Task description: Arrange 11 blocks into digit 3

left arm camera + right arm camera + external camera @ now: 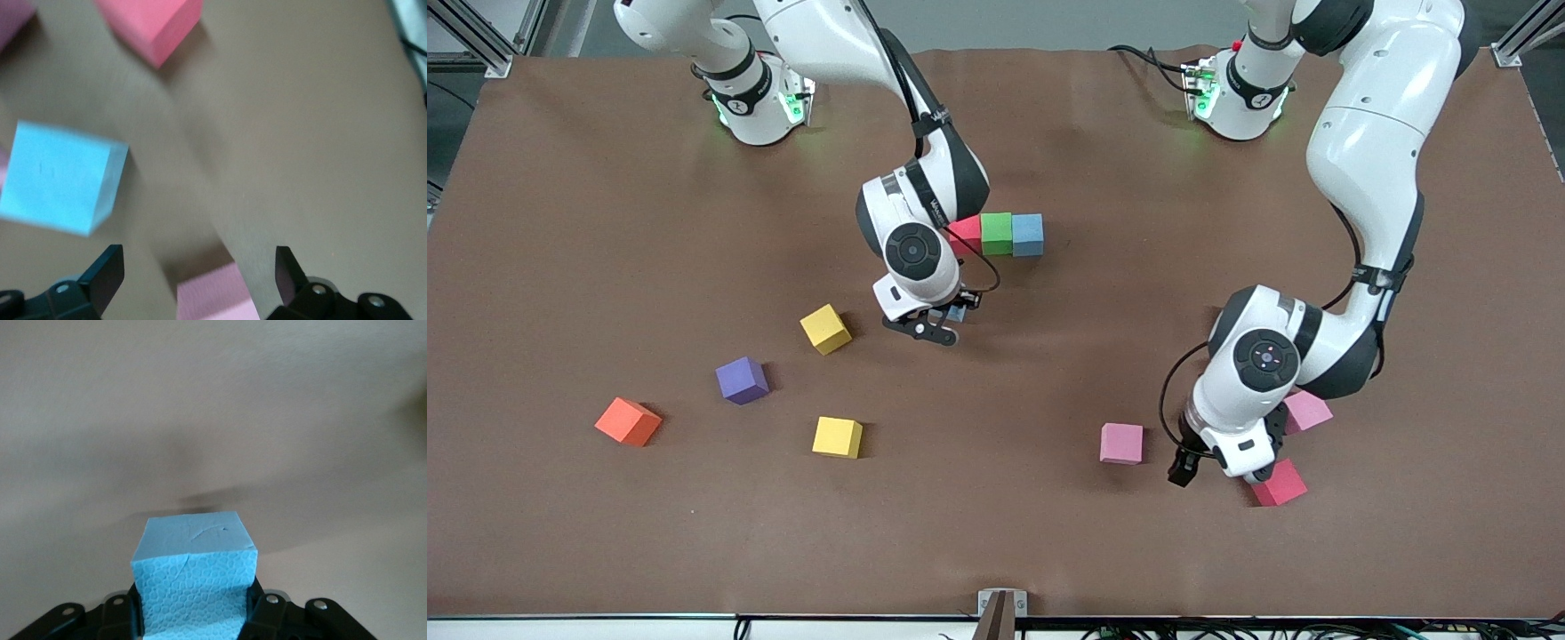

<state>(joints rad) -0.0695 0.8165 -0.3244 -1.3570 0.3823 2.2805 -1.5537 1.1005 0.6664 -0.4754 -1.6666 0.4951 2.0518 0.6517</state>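
Only a red [964, 233], green [996, 233] and blue block [1028, 235] sat in a row on the desk [605, 222], the right tool [941, 322] squeezed a light blue block [193, 583] above bare desk, and the left tool [1218, 464] hung wide open and empty among loose pink [1121, 443] and red blocks [1279, 484].

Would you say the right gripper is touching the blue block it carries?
Touching. In the right wrist view the right gripper is shut on the blue block, its fingers pressed against the block's two sides with no gap.
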